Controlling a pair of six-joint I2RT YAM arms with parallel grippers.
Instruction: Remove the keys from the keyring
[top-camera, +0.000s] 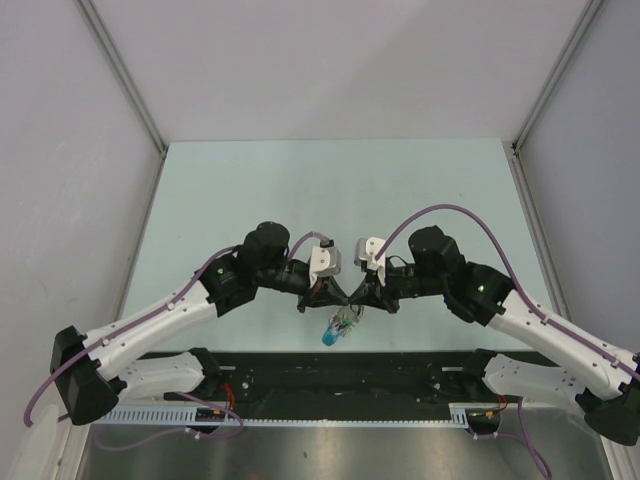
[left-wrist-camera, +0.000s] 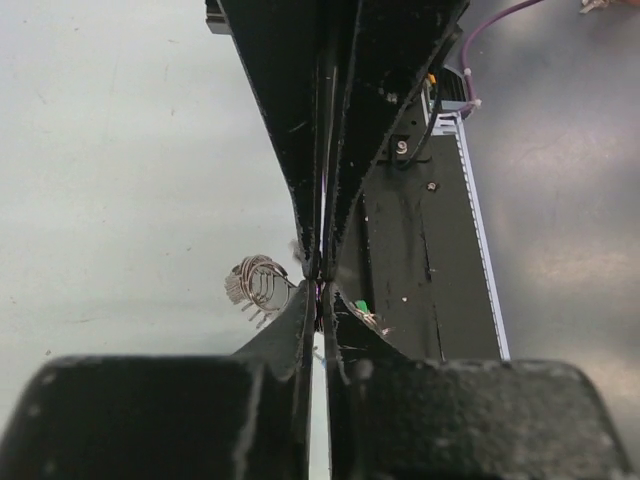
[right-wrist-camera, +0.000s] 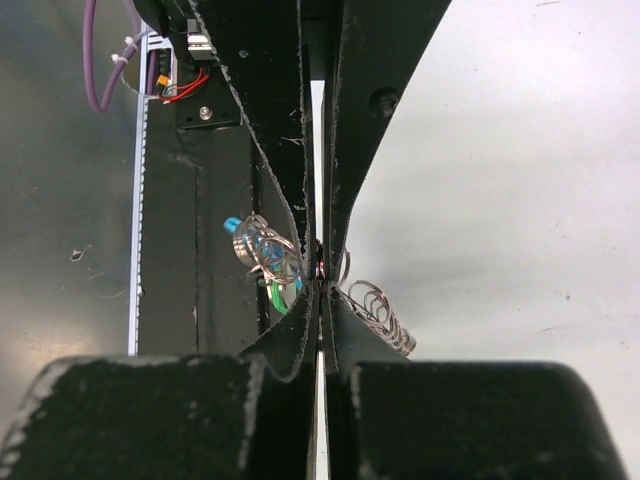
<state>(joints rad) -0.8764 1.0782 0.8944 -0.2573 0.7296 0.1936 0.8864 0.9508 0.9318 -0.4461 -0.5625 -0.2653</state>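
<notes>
The keyring was seen as a coil of thin silvery loops, spread beside the spot where the two claws met tip to tip. The keys, with a blue piece, were hung at the other side of that spot. The right gripper was clamped tight on the ring's wire. The left gripper was held at a thin slit on it too. All was set over the near part of the pale green table.
</notes>
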